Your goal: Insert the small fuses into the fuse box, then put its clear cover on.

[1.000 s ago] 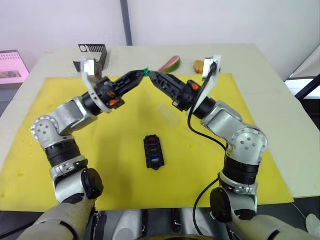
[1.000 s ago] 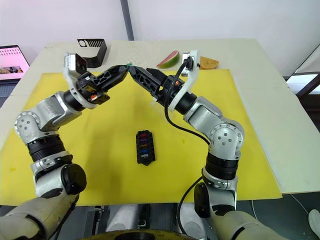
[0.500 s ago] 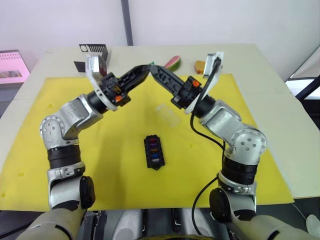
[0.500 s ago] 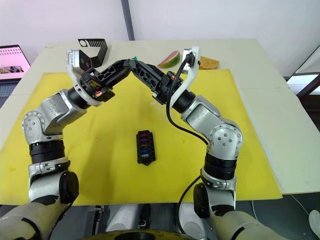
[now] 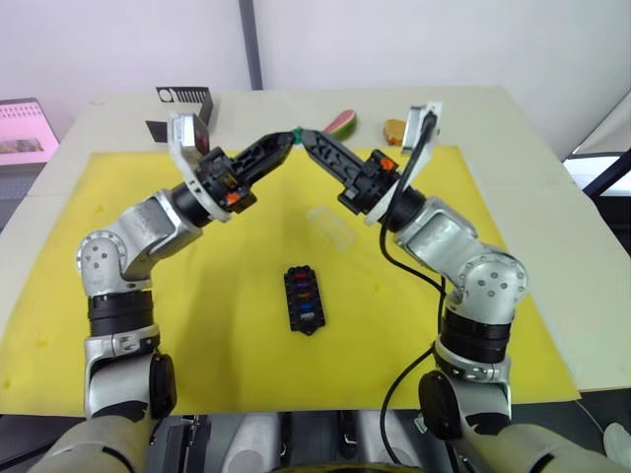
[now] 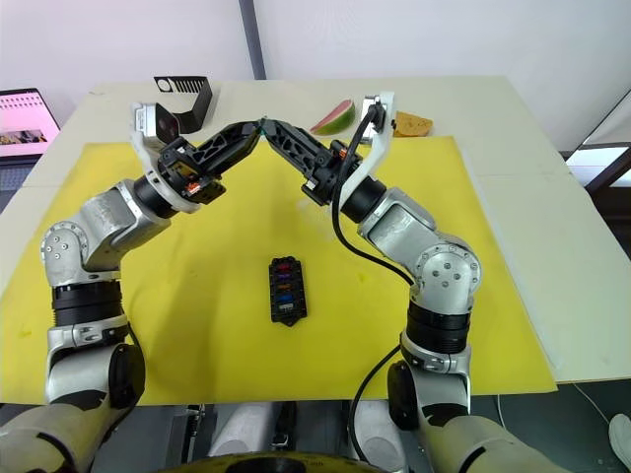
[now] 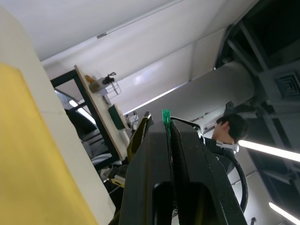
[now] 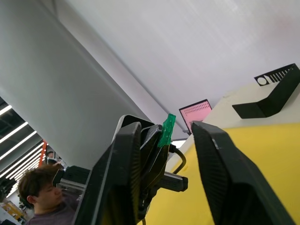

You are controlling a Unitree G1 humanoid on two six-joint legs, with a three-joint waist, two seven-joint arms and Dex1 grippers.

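Meeting tip to tip above the yellow mat, the left pincer (image 5: 288, 139) pinches a teal fuse (image 7: 166, 116); the right wrist view shows the right pincer (image 8: 165, 140) part open around it; the fuse box (image 5: 304, 299) is on the mat below

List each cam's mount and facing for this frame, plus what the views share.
Left and right eye: head-mounted, looking down over both arms at the yellow mat and fuse box.
Left wrist: looks up along the left end effector, shut on the teal fuse.
Right wrist: looks along the open right end effector at the left one's tip.
Shared: the teal fuse.
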